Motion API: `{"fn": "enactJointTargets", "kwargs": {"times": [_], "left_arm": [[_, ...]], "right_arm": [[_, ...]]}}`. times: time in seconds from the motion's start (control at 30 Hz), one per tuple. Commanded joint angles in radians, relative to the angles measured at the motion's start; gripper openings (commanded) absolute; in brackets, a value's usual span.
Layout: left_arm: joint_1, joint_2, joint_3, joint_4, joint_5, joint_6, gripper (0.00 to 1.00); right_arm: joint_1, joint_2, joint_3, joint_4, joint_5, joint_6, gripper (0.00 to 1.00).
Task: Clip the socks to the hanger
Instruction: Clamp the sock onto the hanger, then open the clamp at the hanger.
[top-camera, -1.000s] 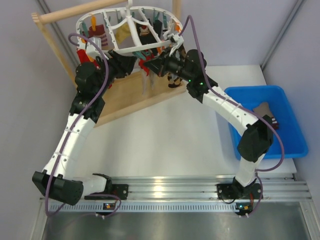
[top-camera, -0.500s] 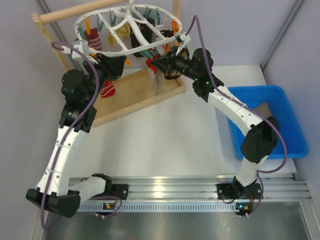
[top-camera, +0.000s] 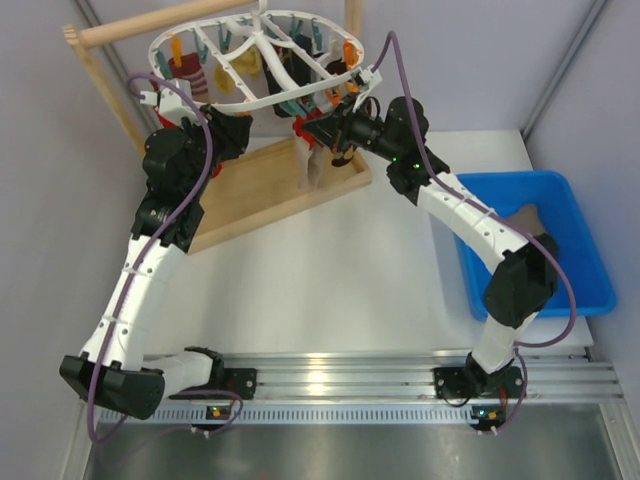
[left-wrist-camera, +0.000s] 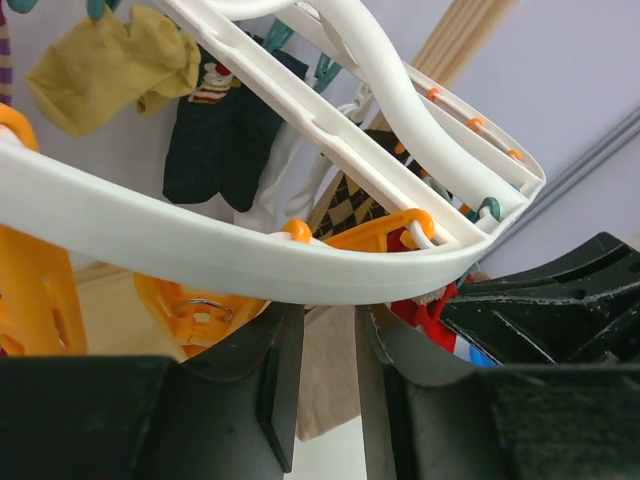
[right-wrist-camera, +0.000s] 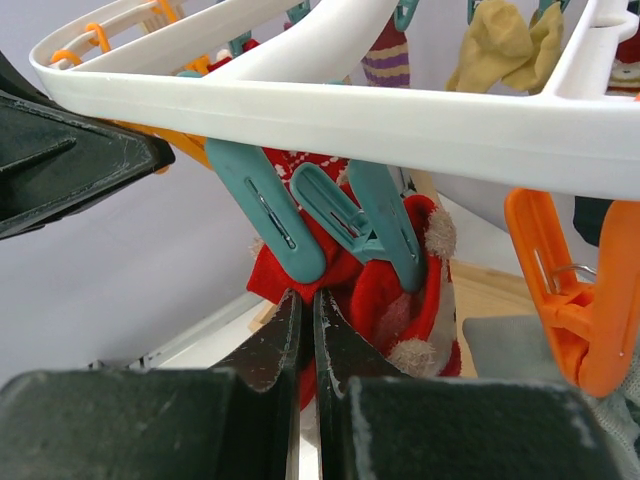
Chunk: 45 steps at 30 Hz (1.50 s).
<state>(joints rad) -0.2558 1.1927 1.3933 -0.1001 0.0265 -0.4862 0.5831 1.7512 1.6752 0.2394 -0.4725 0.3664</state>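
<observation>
Top external view had the hanger (top-camera: 258, 101) in the upper middle of the frame, socks (top-camera: 246, 68) dangling off it. My left gripper (left-wrist-camera: 328, 320) sat narrowly open under its rim. My right gripper (right-wrist-camera: 308, 300) was nearly closed at a red sock (right-wrist-camera: 390, 300), and I couldn't tell if it was pinching.

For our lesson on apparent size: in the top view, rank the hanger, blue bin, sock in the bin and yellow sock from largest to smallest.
1. Hanger and bin: look alike; the hanger hangs nearer the camera, so unranked.
2. Sock in the bin.
3. Yellow sock.
</observation>
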Motion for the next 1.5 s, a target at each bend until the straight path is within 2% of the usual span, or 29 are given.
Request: {"fn": "enactJointTargets", "kwargs": {"times": [0.0,0.27,0.53,0.77,0.87,1.0,1.1,1.13,1.23,1.4,1.47], "left_arm": [[0.006,-0.039,0.020,0.025,-0.069,-0.008,0.31],[0.004,-0.031,0.030,0.080,-0.069,-0.018,0.32],[0.006,-0.021,0.047,0.069,-0.097,-0.015,0.27],[0.006,-0.042,0.021,0.092,-0.077,-0.037,0.32],[0.006,-0.030,0.033,0.092,-0.065,-0.037,0.31],[0.006,-0.001,0.053,0.122,-0.050,-0.049,0.22],[0.006,0.011,0.062,0.123,-0.034,-0.051,0.10],[0.006,0.013,0.064,0.117,-0.031,-0.051,0.06],[0.006,0.015,0.070,0.111,-0.031,-0.048,0.00],[0.006,0.011,0.072,0.105,0.013,-0.040,0.00],[0.004,0.013,0.069,0.105,0.023,-0.038,0.00]], "right_arm": [[-0.011,-0.058,0.003,0.041,-0.006,-0.012,0.00],[-0.012,-0.058,0.001,0.040,-0.018,-0.009,0.00],[-0.012,-0.064,-0.005,0.034,-0.025,-0.017,0.00],[-0.012,-0.062,-0.009,0.032,-0.031,-0.017,0.00],[-0.012,-0.061,-0.009,0.032,-0.043,-0.014,0.00],[-0.011,-0.067,-0.012,0.031,-0.058,-0.021,0.00],[-0.012,-0.078,-0.019,0.014,-0.080,-0.052,0.08],[-0.012,-0.081,-0.020,-0.008,-0.087,-0.067,0.20],[-0.012,-0.105,-0.015,-0.067,-0.104,-0.145,0.38],[-0.012,-0.165,-0.038,-0.100,-0.178,-0.299,0.41],[-0.008,-0.186,-0.046,-0.074,-0.207,-0.302,0.41]]}}
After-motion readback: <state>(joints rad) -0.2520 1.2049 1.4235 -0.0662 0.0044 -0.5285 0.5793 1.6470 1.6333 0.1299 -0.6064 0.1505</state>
